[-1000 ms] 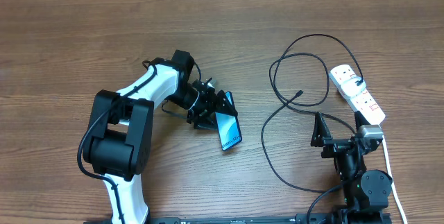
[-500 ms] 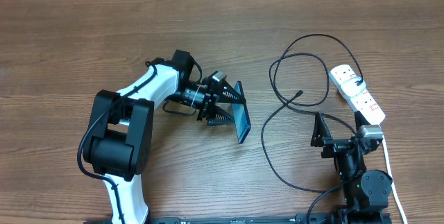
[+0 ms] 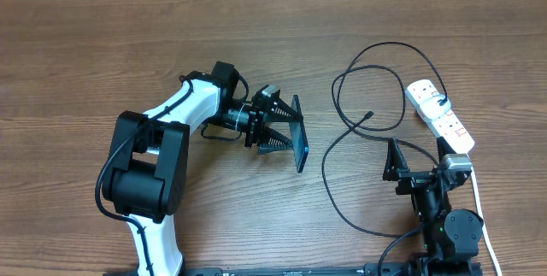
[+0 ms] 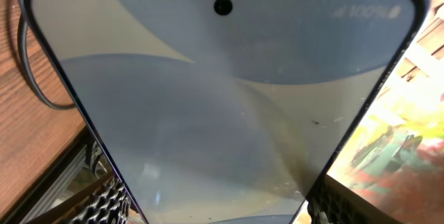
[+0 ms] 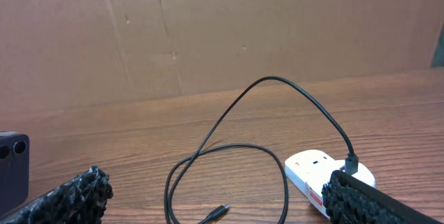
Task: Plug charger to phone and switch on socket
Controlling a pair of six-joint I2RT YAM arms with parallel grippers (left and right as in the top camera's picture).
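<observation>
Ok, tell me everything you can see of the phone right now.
The phone is a slim rectangle with a dark edge. Its glossy screen is lit in pale blue-grey shapes, with a punch-hole camera and small pale text near one end. The left tool grips it by its long sides, turned on edge so the overhead view shows only a thin dark sliver. The right wrist view catches its dark back with camera lenses. The charger tip lies apart from it.

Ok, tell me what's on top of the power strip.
The charger's white plug sits in an outlet of the power strip. The plug covers that outlet, so its pins cannot be seen.
</observation>
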